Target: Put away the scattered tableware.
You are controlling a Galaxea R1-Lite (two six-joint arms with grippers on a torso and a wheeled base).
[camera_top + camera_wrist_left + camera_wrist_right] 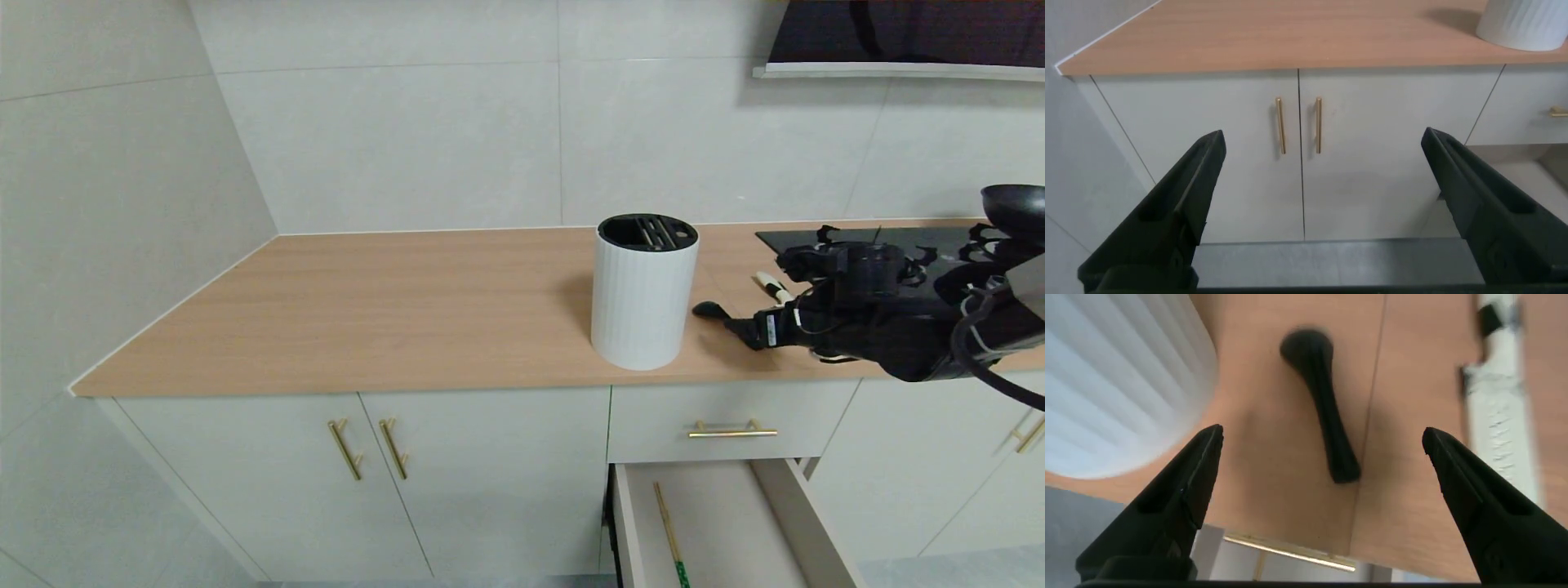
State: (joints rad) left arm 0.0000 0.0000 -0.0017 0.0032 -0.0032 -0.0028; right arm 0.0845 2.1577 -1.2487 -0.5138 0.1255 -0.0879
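Observation:
A black spoon (710,310) (1321,408) lies flat on the wooden counter (408,302), just right of a white ribbed utensil holder (643,294) (1118,384). A white knife with black bands (771,286) (1503,408) lies a little farther right. My right gripper (749,331) (1321,437) hovers low over the spoon's handle, open, one finger to each side. My left gripper (1323,137) hangs open in front of the cupboard doors (1298,155), above counter height, holding nothing.
A drawer (718,523) stands pulled out under the counter with a chopstick (669,535) inside. A black hob (882,241) with a dark pan (1016,208) sits at the far right. The counter left of the holder is bare wood.

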